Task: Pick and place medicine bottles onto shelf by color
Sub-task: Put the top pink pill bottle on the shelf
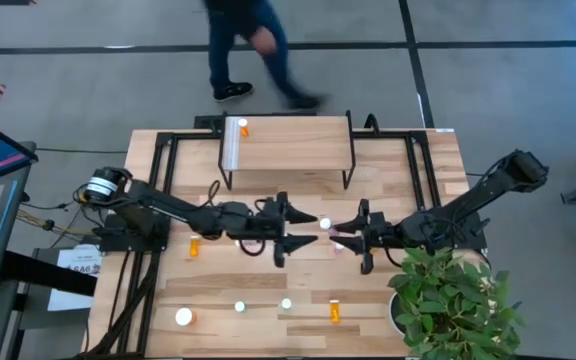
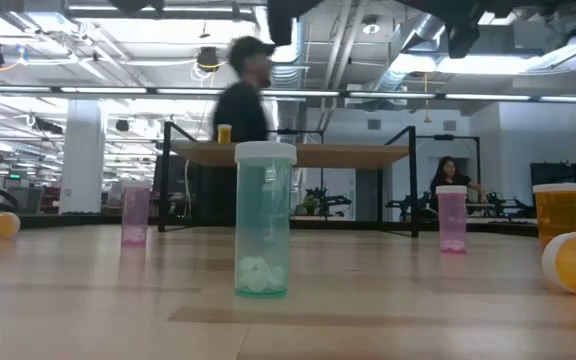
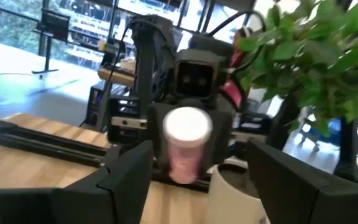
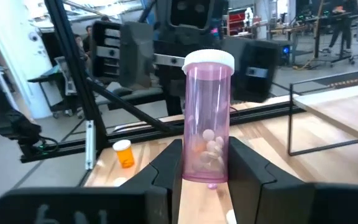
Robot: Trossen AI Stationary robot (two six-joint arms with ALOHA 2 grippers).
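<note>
The right gripper [image 4: 207, 180] is gripping a pink bottle [image 4: 207, 121] near its bottom, fingers closed on both sides; the bottle is standing upright with white pills inside and a white cap. In the high view this is happening at the table's middle, just in front of the shelf [image 1: 298, 140].

The left gripper [image 1: 303, 232] is facing the right one there, and its fingers [image 3: 126, 177] are standing wide apart, holding nothing. In the left wrist view the same pink bottle [image 3: 187, 144] is showing between and beyond them, not touching them.

On the shelf, near the white strip at its left end, one orange bottle [image 1: 242, 127] is standing.

Other bottles on the table [image 1: 448, 160]:
- an orange one [image 1: 193, 247] is lying to the left, beside the left arm;
- near the front edge, a wide white cap [image 1: 183, 317], two pale green ones [image 1: 239, 306] and [image 1: 286, 303], and an orange one [image 1: 334, 312] lying down.

In the low view a green bottle [image 2: 264, 220] w/ white pills is standing closest to the camera.

A plant [image 1: 453, 300] is sitting at the table's front right corner. A person [image 1: 253, 50] is walking on the floor behind the table.
</note>
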